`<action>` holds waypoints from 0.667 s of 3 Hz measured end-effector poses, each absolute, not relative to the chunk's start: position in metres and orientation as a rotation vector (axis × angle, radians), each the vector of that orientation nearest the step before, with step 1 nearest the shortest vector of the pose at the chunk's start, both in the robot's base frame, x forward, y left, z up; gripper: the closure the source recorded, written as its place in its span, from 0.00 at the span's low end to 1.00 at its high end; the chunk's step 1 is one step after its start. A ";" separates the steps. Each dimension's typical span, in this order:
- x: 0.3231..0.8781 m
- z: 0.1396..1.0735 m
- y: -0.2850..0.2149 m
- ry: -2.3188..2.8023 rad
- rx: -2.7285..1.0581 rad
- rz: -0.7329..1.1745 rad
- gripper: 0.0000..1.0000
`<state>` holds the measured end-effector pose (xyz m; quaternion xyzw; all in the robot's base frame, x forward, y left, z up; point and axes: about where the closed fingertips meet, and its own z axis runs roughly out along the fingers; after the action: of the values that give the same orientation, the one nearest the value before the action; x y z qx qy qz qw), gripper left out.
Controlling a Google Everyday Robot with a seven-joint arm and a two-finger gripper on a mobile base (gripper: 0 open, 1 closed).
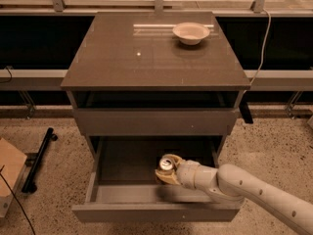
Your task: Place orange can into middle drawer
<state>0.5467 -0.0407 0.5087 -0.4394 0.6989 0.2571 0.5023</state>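
Observation:
The middle drawer (122, 194) is pulled out below the cabinet's shut upper drawer front. The orange can (166, 164) shows its silver top and pull tab and sits low inside the drawer, right of centre. My gripper (168, 171) reaches in from the lower right on a white arm, and its pale fingers are wrapped around the can. Whether the can rests on the drawer floor is hidden by the fingers.
A white bowl (190, 32) stands at the back right of the cabinet top (146, 58). A white cable (261, 48) hangs at the cabinet's right side. A black bar (39, 158) and a cardboard box (9, 168) lie on the floor at left.

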 end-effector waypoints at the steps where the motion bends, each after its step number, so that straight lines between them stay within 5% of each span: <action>1: 0.553 0.491 -0.043 1.706 -1.063 0.616 1.00; 2: 0.559 0.474 -0.044 1.745 -1.081 0.589 0.82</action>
<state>0.5586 -0.0441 0.4739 -0.4433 0.7160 0.2418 0.4821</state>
